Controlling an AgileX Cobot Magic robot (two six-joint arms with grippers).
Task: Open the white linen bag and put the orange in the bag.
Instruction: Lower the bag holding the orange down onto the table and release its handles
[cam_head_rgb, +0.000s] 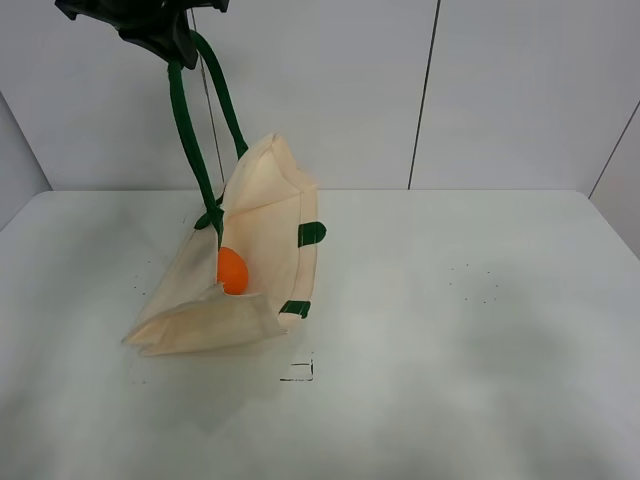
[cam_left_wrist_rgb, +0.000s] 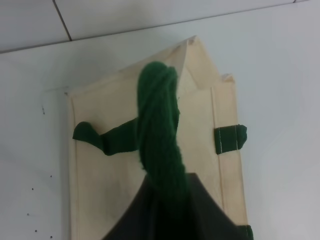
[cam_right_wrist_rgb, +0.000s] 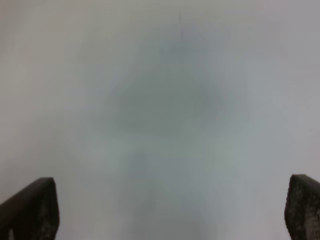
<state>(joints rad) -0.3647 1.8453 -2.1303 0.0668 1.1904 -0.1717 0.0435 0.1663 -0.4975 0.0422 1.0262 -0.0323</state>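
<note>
1. Left jaws are clamped on the twisted green handle (cam_head_rgb: 186, 120). The white linen bag (cam_head_rgb: 265, 215) hangs below them, tilted, with its lower edge resting on the tabletop (cam_head_rgb: 450, 330).
2. The orange (cam_head_rgb: 231, 270) is well below the left jaws. It sits in the bag's gaping mouth, close to the lip, and looks to be only just inside.
3. Risk: the mouth faces sideways rather than up. If I lift or swing from here, I expect the orange to roll over the lip and out onto the tabletop.
4. Risk: I hold the bag by the strap alone, and in the left wrist view the handle (cam_left_wrist_rgb: 159, 130) is wound into a rope. It could unwind, spin the bag and tip out the fruit. I can't tell how much strap is between the jaws, so it may also slip.
5. Right jaws are wide with nothing between them and only blurred tabletop beneath. They are out of the overhead view, so they are no backstop if the orange escapes.
6. If the left jaws let go now, the bag probably collapses sideways, and a sagging mouth may push the orange out.
</note>
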